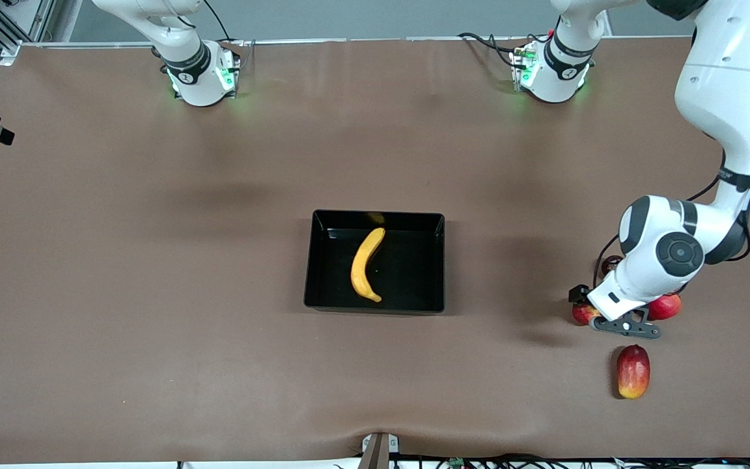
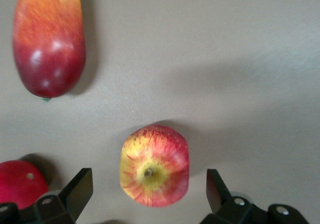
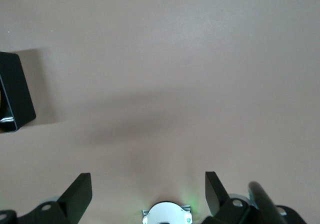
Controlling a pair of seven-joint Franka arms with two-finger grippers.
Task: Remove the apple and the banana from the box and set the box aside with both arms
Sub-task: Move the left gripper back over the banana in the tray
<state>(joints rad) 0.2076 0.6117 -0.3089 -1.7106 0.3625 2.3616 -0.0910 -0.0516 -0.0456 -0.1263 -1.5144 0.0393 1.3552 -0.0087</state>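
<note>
A yellow banana [image 1: 365,264] lies in the black box [image 1: 313,260] at the middle of the table. The streaked red-yellow apple [image 1: 583,314] sits on the table near the left arm's end. My left gripper [image 1: 599,311] hangs low over it. In the left wrist view the apple [image 2: 154,165] lies between the open fingers [image 2: 80,189] of that gripper [image 2: 150,184], touching neither. My right gripper [image 3: 148,184] is open over bare table, with nothing between its fingers; a corner of the box [image 3: 15,94] shows at the edge of its view.
A plain red round fruit [image 1: 666,306] lies close beside the apple, also seen as the red fruit [image 2: 20,184] by the left finger. The mango [image 1: 633,371] lies nearer the front camera. A dark round thing [image 1: 609,264] sits under the left arm.
</note>
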